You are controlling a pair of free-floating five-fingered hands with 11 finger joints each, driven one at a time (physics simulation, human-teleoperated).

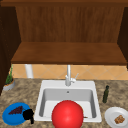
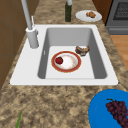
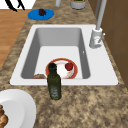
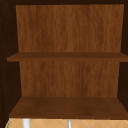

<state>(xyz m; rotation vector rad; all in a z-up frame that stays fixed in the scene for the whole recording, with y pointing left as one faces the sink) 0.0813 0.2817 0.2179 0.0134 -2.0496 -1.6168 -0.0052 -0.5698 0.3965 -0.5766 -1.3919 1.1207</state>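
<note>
Blue plate (image 1: pixel 10 118) of grapes (image 1: pixel 16 110) sits at the counter's (image 1: pixel 27 92) front left edge, left hand (image 1: pixel 28 114) in the air clear of its rim (can't tell if the fingers are curled), but one clumsy nudge could shove it off.

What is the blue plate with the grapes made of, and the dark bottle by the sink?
The blue plate looks like glazed ceramic or plastic: flat even blue, no shine to settle it. The left hand is in the air clear of its rim. The dark bottle seems to be green glass, with light glinting on its shoulder.
</note>
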